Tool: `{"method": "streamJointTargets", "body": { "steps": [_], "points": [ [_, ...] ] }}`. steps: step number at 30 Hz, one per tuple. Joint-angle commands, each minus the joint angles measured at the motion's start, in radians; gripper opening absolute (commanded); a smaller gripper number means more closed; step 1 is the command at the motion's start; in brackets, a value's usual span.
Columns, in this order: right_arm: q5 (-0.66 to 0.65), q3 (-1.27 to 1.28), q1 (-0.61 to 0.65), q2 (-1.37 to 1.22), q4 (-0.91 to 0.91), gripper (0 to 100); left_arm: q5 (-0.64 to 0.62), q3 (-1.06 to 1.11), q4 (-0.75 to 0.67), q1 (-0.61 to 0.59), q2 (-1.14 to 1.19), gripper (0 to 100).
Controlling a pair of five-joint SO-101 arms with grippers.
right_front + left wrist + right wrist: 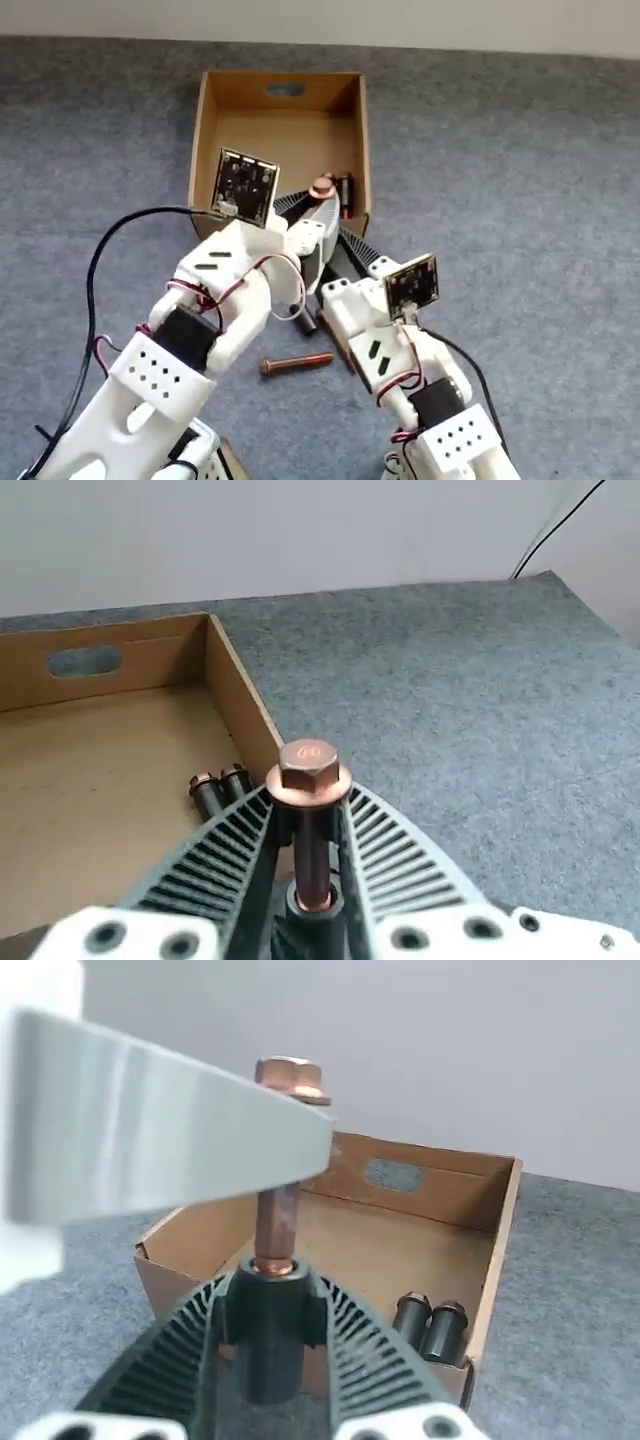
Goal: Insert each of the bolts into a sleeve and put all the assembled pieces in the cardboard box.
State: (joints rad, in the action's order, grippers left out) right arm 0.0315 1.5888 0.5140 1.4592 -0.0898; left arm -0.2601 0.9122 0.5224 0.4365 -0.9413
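My left gripper (312,815) is shut on a copper bolt (313,772), held upright just in front of the cardboard box (215,120). The bolt's shank enters a black sleeve (268,1345), and my right gripper (270,1295) is shut on that sleeve from below. The bolt's head (322,187) shows at the box's near right corner in the high view. Two assembled pieces (431,1326) lie in that corner of the box (420,1195). A loose copper bolt (296,364) lies on the carpet between the arms.
Grey carpet (520,200) covers the table on all sides. The box floor (90,780) is bare apart from the two pieces (219,789). A black cable (100,260) loops along the left arm. A small dark part (308,323) lies under the arms near the loose bolt.
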Motion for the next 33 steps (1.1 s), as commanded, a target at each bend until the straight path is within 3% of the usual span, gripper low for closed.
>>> {"method": "streamJointTargets", "body": {
  "steps": [1,7,31,33],
  "points": [
    [0.005,-0.007,-0.047,0.013,0.027,0.6,0.009,-0.033,0.025,-0.030,-0.005,1],
    [0.005,-0.007,-0.047,0.013,0.027,0.6,0.009,-0.035,0.078,-0.030,-0.005,12],
    [0.003,-0.005,-0.047,0.013,0.027,0.6,0.012,-0.051,0.196,0.068,-0.007,17],
    [0.003,-0.005,-0.047,0.013,0.027,0.6,0.064,-0.084,0.236,0.081,-0.007,17]
  ]
}}
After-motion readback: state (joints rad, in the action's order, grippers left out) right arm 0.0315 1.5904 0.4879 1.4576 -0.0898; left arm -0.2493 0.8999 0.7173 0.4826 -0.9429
